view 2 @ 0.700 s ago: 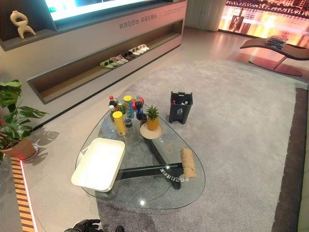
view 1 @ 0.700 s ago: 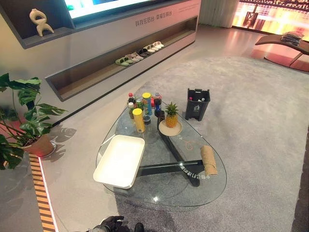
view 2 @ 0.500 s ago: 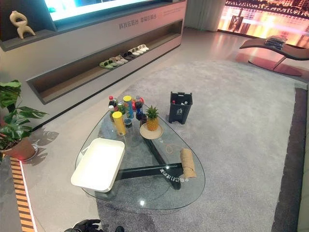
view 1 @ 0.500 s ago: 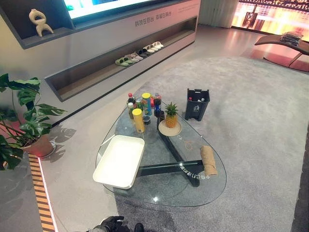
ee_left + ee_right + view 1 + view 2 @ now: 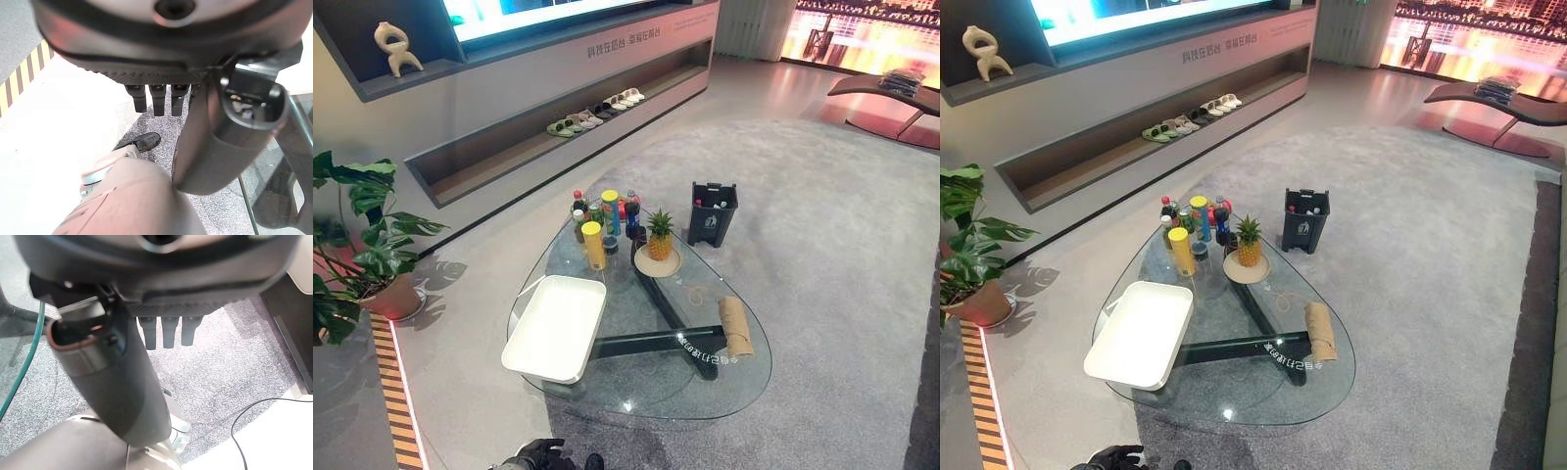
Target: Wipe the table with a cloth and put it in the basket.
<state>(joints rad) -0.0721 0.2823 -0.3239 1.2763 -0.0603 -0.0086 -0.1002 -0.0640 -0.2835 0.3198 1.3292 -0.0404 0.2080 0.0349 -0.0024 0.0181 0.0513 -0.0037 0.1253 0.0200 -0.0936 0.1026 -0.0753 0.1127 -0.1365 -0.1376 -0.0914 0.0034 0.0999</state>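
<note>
We have not begun. At lower left our left hand (image 5: 195, 117) hangs with fingers straight, holding nothing. The white basket (image 5: 556, 326) sits left on the glass worktop (image 5: 636, 392); the rolled cloth (image 5: 736, 325) lies right, untouched. Our right hand (image 5: 112, 362) hangs relaxed and empty. Worktop lettering is unreadable.

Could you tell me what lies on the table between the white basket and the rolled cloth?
A thin cord: between the white basket and the rolled cloth, the left eye view shows it on the glass, with the table's dark frame underneath.
</note>
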